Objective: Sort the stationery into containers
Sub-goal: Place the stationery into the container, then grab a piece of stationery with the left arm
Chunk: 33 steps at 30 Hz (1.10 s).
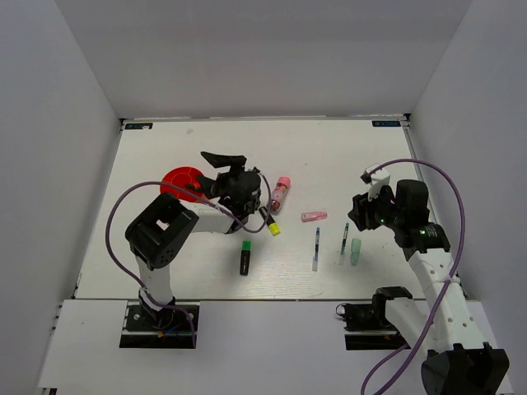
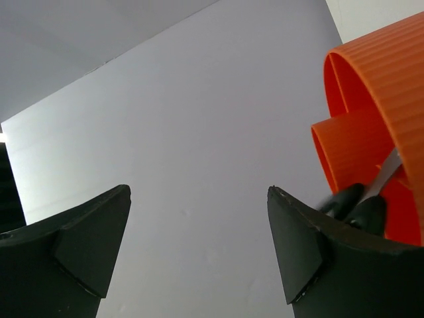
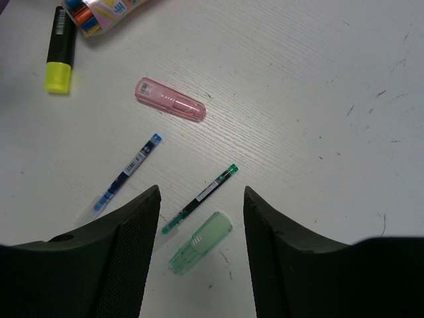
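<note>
Closest to the near edge, a black highlighter with a green cap point(image 1: 245, 257) lies a little left of the middle of the table. To its right, along the same near strip, lie a blue pen point(image 1: 317, 247), a green pen point(image 1: 344, 241) and a pale green cap point(image 1: 356, 251). The cap is just beside the green pen on the side toward the right edge, and the two pens are apart from each other.

The right gripper point(image 3: 201, 190) hangs above the green pen and the cap with its jaws apart.

Further in, a pink eraser point(image 1: 314, 216) lies near the middle of the table. A black highlighter with a yellow cap point(image 1: 270, 222) lies to its left, partly under the left arm's wrist. Beyond these lies a clear tube of coloured crayons with a pink cap point(image 1: 281, 193), its cap end toward the far edge.

Toward the left edge, about halfway between the near and far edges, stands the round red-orange cup point(image 1: 174, 183). The left gripper point(image 2: 199, 195) is right beside the cup's rim, jaws wide apart. The left wrist view shows scissors point(image 2: 358, 202) inside the cup, with black handles and a silver blade next to a curved inner wall. I cannot tell which compartment they sit in.
</note>
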### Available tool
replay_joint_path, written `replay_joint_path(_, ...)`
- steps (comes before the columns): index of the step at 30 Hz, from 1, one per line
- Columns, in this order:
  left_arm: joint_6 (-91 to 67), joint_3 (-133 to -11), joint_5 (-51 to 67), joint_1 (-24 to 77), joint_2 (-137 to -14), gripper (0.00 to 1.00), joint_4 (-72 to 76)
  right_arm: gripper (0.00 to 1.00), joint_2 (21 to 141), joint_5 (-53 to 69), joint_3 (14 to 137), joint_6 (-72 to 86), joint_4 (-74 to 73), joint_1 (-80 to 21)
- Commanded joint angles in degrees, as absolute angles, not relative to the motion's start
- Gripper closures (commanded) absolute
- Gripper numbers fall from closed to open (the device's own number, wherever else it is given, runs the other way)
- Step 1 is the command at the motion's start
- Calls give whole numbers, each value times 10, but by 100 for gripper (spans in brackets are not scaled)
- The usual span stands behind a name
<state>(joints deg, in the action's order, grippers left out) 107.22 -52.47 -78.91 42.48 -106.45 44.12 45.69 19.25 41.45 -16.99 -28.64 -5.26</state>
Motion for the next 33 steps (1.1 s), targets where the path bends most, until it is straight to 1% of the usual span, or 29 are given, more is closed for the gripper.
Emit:
replay_joint_path(1,1034,-537,-793,421,-1063,6,415,43,448,196,415,-167,-281,-51)
replay_joint_path(2,1030,-538,-793,422,-1066,5,416,43,448,195,417,-167,-282,-50)
replay_joint_path(10,1032,-556,-797,432,-1056,5,433,43,449,195,415,-167,-280,-51)
replay_joint_path(13,1068,-580,-800,453,-1056,2,506,43,449,194,414,-169,-280,-51)
replay_joint_path(15,1085,-611,-808,476,-1067,2,527,43,451,195,415,-167,-279,-51)
replay_joint_path(16,1088,-622,-822,483,-1075,7,555,43,453,194,414,-167,-279,-52)
replay_joint_path(17,1089,-670,-827,488,-1080,13,563,43,454,195,415,-167,-280,-51)
replay_joint_path(18,1097,-684,-850,507,-1092,29,570,46,454,195,414,-165,-280,-52)
replay_joint_path(19,1106,-699,-854,515,-1108,43,623,50,454,196,414,-167,-281,-52)
replay_joint_path(20,1143,-737,-860,532,-1115,63,645,56,455,196,414,-168,-281,-51)
replay_joint_path(21,1152,-751,-881,539,-1130,76,676,62,454,196,414,-166,-283,-51)
replay_joint_path(22,1156,-766,-893,549,-1146,79,696,77,456,196,414,-165,-283,-50)
replay_joint_path(23,1177,-806,-911,560,-1153,79,710,81,456,195,414,-163,-281,-50)
replay_joint_path(24,1187,-818,-924,569,-1174,79,743,81,458,194,415,-164,-281,-52)
replay_joint_path(25,1214,-825,-931,574,-1179,70,764,78,461,195,414,-163,-281,-51)
replay_joint_path(26,1231,-844,-934,577,-1187,64,802,74,463,193,414,-163,-281,-52)
replay_joint_path(28,1229,-842,-936,577,-1204,60,802,61,467,194,415,-163,-280,-51)
replay_joint_path(31,1230,-860,-934,576,-1227,49,801,56,470,192,416,-161,-281,-53)
replay_joint_path(33,1227,-881,-935,570,-1230,47,802,56,470,192,416,-162,-281,-53)
